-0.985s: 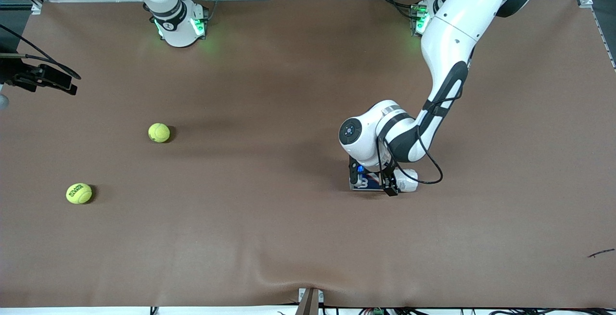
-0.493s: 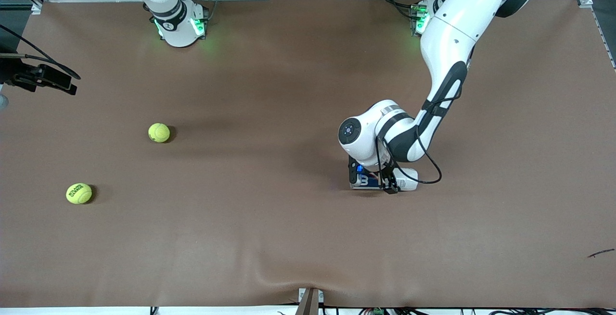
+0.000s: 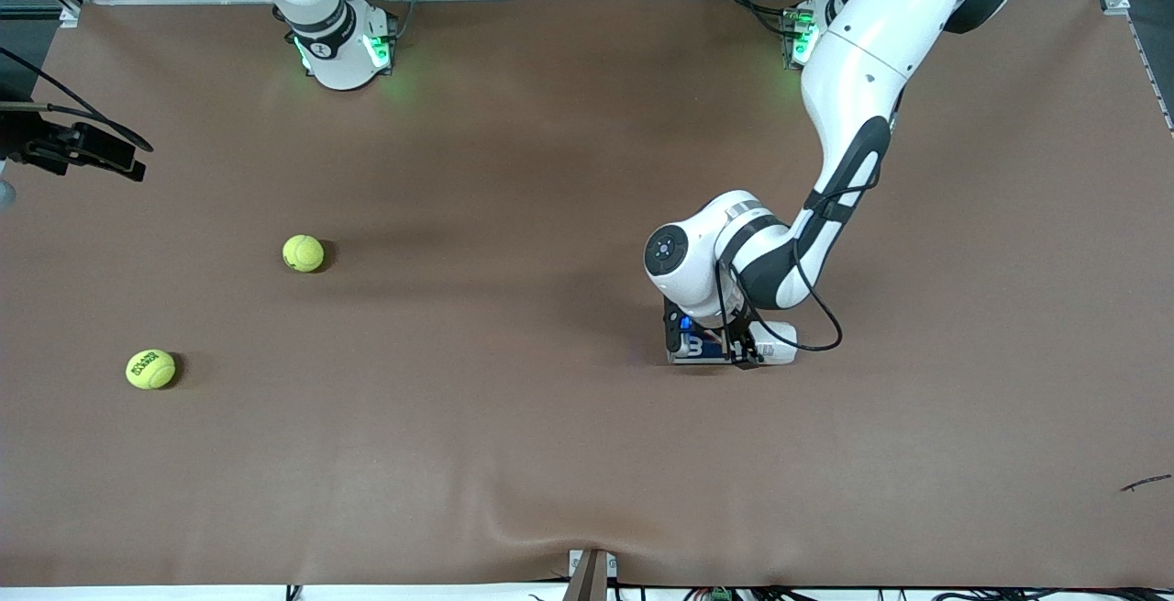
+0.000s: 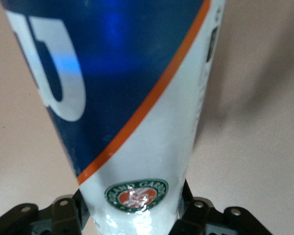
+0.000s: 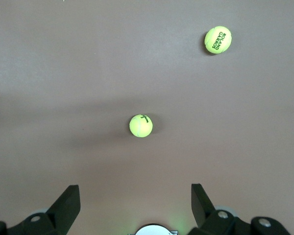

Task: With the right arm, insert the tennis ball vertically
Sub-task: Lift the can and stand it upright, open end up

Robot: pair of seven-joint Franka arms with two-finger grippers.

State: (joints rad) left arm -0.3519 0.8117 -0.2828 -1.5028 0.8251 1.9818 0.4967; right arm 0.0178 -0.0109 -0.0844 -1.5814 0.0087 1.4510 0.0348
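Note:
Two yellow-green tennis balls lie on the brown table toward the right arm's end: one, and a printed one nearer the front camera. A blue-and-white ball can lies on its side near the table's middle. My left gripper is down on the table, shut on the can, fingers pressed against both its sides. My right gripper shows at the left edge of the front view. In its wrist view it hangs high over the table, open and holding nothing.
My black right gripper juts over the table edge at the right arm's end. A small dark scrap lies near the corner at the left arm's end. A bracket sits at the near edge, where the cloth wrinkles.
The left gripper's fingers have closed in on the can; the arm barely shifted. The balls have not moved.

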